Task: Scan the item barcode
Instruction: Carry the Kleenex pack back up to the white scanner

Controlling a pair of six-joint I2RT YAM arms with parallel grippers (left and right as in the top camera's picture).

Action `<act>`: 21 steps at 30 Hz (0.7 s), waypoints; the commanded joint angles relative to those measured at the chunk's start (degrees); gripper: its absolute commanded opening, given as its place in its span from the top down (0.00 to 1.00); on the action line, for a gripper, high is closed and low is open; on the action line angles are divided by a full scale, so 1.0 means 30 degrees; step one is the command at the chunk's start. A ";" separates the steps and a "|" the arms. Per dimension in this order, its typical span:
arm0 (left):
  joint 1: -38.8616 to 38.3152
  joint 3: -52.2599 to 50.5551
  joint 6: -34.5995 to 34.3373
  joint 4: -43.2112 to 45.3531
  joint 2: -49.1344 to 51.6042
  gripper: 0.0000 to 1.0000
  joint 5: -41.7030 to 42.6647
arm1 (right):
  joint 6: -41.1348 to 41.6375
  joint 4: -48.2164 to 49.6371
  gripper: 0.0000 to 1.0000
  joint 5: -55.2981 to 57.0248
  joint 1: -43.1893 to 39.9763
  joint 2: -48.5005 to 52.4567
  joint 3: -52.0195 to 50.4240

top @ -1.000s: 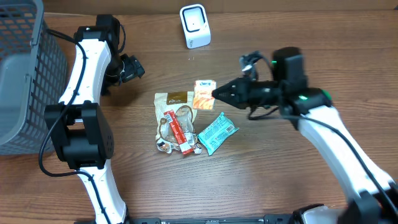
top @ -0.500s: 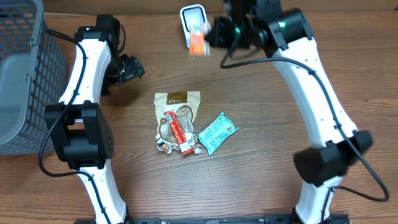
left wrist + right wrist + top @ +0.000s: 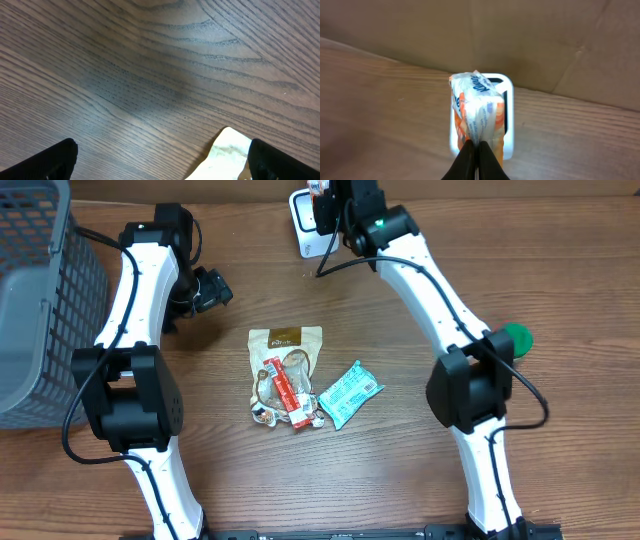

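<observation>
My right gripper [image 3: 477, 149] is shut on the lower edge of an orange-and-white snack packet [image 3: 477, 110]. It holds the packet upright directly over the white barcode scanner [image 3: 509, 117], covering most of its face. From overhead, the right gripper [image 3: 328, 202] sits at the back edge of the table above the scanner [image 3: 308, 232], and only a sliver of the packet [image 3: 318, 187] shows. My left gripper [image 3: 207, 290] hangs open over bare wood on the left, nothing between its fingers [image 3: 55, 161].
A tan pouch [image 3: 286, 343], a red bar [image 3: 282, 388] and a teal packet [image 3: 350, 391] lie in a cluster mid-table. A grey mesh basket [image 3: 40, 300] fills the far left. A green round object [image 3: 517, 337] sits at the right. The pouch corner [image 3: 227, 155] shows near my left gripper.
The right arm has lifted the orange packet from beside the pile and swung it to the back, over the scanner. The left arm has stayed still.
</observation>
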 commanded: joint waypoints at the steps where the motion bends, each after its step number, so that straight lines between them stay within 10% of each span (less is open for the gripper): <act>1: -0.0131 0.0299 0.0226 0.0007 -0.0299 0.00 -0.0182 | -0.0299 0.1188 0.96 0.1195 0.0080 0.0780 0.0095; 21: -0.0131 0.0299 0.0226 0.0007 -0.0299 0.00 -0.0182 | -0.0138 0.2244 0.96 0.1188 0.0095 0.2324 0.0095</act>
